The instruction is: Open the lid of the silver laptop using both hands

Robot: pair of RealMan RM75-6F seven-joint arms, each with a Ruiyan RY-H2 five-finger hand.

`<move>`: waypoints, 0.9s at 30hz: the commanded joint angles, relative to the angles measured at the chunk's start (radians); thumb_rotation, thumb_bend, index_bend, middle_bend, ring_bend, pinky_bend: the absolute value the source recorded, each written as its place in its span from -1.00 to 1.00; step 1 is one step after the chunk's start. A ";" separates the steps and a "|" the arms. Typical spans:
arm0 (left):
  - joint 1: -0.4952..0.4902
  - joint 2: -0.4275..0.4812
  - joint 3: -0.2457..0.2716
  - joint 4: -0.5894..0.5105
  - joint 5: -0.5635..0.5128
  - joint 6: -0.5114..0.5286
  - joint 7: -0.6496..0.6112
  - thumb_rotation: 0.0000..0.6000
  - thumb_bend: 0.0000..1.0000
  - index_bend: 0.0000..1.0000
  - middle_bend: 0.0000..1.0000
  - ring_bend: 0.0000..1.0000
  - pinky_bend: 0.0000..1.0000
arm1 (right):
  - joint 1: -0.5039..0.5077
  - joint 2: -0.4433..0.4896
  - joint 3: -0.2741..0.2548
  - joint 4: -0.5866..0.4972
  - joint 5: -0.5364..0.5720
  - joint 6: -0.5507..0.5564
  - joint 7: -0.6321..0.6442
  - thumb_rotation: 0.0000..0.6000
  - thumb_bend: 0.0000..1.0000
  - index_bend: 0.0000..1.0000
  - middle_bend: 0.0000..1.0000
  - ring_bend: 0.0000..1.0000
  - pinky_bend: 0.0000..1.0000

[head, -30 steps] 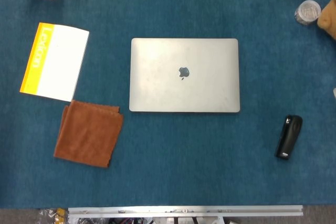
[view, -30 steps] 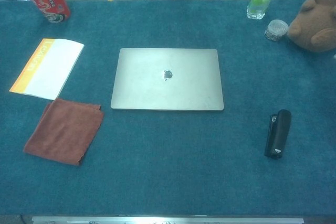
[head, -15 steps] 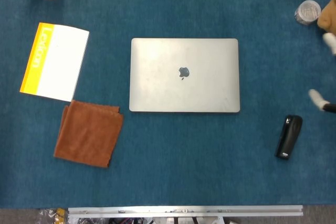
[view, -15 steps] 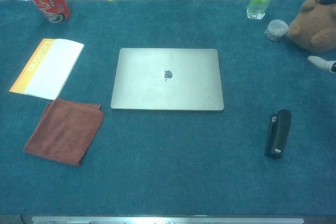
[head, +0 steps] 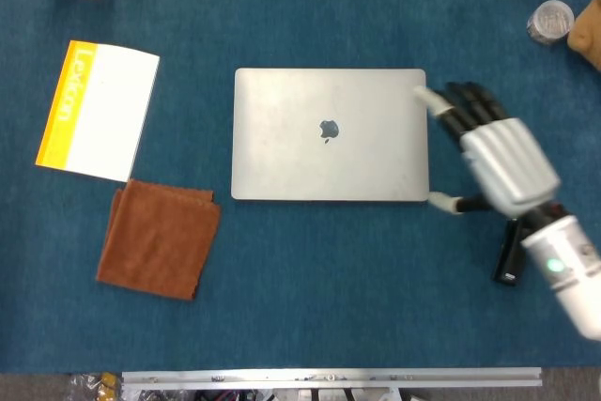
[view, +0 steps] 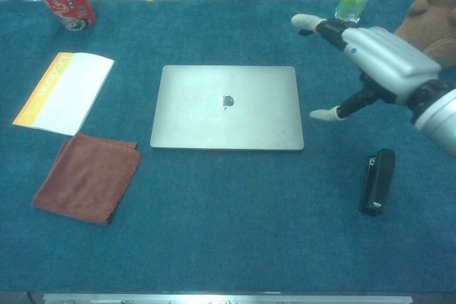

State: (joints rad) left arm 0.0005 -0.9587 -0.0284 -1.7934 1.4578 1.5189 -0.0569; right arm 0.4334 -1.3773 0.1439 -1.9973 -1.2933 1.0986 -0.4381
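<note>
Blue carpeted table (head: 310,269); silver laptop (head: 330,134) closed, flat at centre. Right hand (head: 493,159) beside its right edge, fingers spread, holding nothing. Brown cloth (head: 158,238), booklet (head: 98,110) left; stapler (view: 375,181) right.

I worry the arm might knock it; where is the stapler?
In the chest view the stapler lies at the right of the table, right of the laptop's near corner, below the right hand.
</note>
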 commanded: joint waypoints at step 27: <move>0.001 -0.008 0.003 0.070 -0.001 -0.017 -0.083 1.00 -0.06 -0.71 -0.83 -0.99 -1.00 | 0.228 -0.467 -0.028 0.347 0.209 -0.007 -0.343 1.00 -0.97 -0.89 -0.75 -1.00 -0.88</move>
State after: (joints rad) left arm 0.0015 -0.9662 -0.0252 -1.7250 1.4565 1.5031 -0.1382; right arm 0.6552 -1.8332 0.1155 -1.6625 -1.0852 1.0877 -0.7766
